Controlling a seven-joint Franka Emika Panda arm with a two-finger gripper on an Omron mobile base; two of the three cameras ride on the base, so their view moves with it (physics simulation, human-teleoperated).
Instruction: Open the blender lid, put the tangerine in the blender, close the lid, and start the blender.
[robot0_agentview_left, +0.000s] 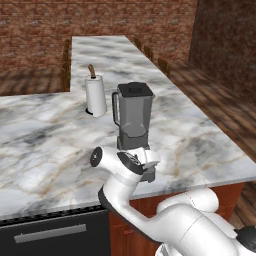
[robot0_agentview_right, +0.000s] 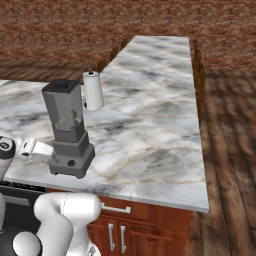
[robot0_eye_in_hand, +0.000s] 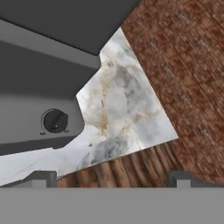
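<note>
**One lid to lift before anything else**

My claw (robot0_eye_in_hand: 112, 177) hangs released, jaws wide, low beside the blender (robot0_agentview_left: 133, 120) base, its knob (robot0_eye_in_hand: 54, 121) at my nine o'clock in the hand view. The blender lid (robot0_agentview_left: 135, 90) sits closed on the jar, at twelve o'clock above my hand from the left base view. I judge I should rise, centre over it, then pinch squarely. I cannot spot the tangerine.

counter (robot0_agentview_left: 45, 130): marble | on it: blender (robot0_agentview_left: 133, 117), paper-towel roll (robot0_agentview_left: 95, 95)
</note>
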